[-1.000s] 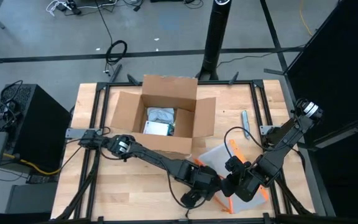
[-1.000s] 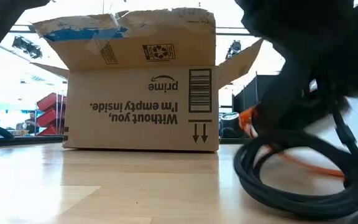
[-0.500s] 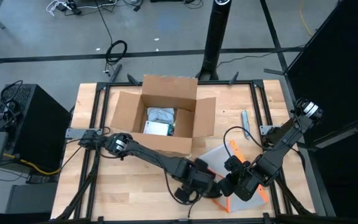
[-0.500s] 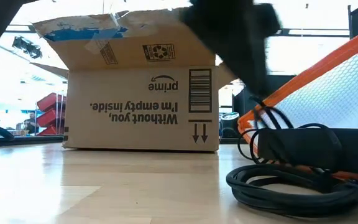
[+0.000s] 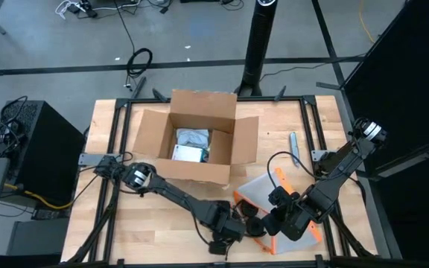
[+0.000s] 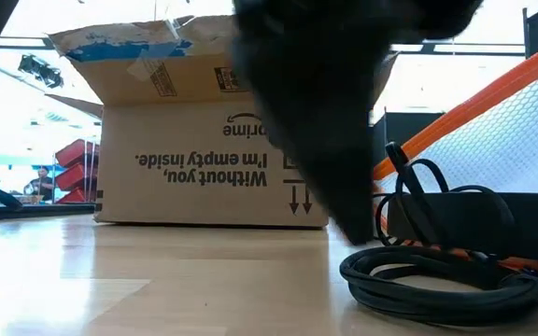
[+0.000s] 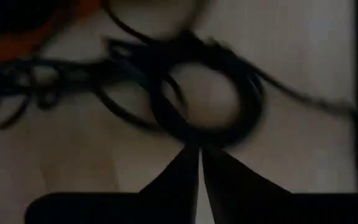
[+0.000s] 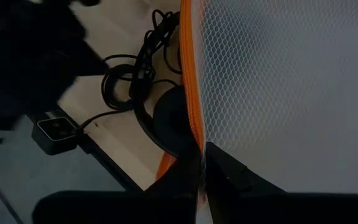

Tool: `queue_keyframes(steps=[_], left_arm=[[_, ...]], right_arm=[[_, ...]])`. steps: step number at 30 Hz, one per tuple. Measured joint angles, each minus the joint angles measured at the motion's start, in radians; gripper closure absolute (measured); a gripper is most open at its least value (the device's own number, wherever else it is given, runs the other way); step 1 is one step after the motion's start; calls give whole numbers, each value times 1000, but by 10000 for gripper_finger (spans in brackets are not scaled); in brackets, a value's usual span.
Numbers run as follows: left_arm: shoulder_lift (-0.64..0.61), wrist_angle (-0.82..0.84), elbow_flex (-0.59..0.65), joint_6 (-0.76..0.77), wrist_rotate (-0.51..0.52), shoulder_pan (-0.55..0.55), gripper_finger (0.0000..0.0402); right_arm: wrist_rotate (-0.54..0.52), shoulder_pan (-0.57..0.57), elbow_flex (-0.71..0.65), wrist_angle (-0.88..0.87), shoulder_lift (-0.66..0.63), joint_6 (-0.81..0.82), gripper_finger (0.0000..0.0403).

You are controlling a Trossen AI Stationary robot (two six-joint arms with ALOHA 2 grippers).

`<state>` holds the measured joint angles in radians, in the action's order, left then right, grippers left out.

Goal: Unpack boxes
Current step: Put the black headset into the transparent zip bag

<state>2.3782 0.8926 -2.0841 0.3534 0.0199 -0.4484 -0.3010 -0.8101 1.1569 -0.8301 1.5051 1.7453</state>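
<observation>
The brown cardboard box [image 5: 199, 138] stands open at the table's far middle, flaps spread, resting on its base [image 6: 213, 219]. My left gripper [image 7: 199, 152] is shut near the table's front edge. Its tips point down at the rim of a coil of black cable [image 7: 197, 106] that lies flat on the wood [image 6: 437, 275]. Just right of it, my right gripper [image 8: 201, 155] is shut on a flat clear pouch with an orange edge [image 5: 263, 190], which stands tilted up [image 6: 493, 121]. My left gripper's shut fingertips [image 7: 188, 163] stand at the near rim of the cable coil [image 7: 199, 138]; whether they touch it or pinch a strand, I cannot tell. My right gripper pinches the pouch at its orange edge [image 8: 194, 140] between its two fingers, which slant down onto it. The pouch slopes upward, its low end near the cable.
White and pale packed items [image 5: 191, 145] lie inside the box. A slim grey tool [image 5: 294, 149] lies on the table at the right. A black case [image 5: 32, 141] stands off the table's left edge, a dark pole [image 5: 259, 45] beyond the far edge.
My left gripper has moved left, sinking and rolling about its own line. The black cable coil, raised under it a second ago, now lies flat on the table. The right arm and the pouch have kept still.
</observation>
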Motion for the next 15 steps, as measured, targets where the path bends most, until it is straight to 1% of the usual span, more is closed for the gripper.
queue_keyframes(steps=[14,15], left_arm=[[-17,-360,-48,15,201,74,400],[-14,-310,-49,16,204,75,399]], right_arm=[[19,0,0,19,0,3,403],[19,0,0,19,0,3,403]])
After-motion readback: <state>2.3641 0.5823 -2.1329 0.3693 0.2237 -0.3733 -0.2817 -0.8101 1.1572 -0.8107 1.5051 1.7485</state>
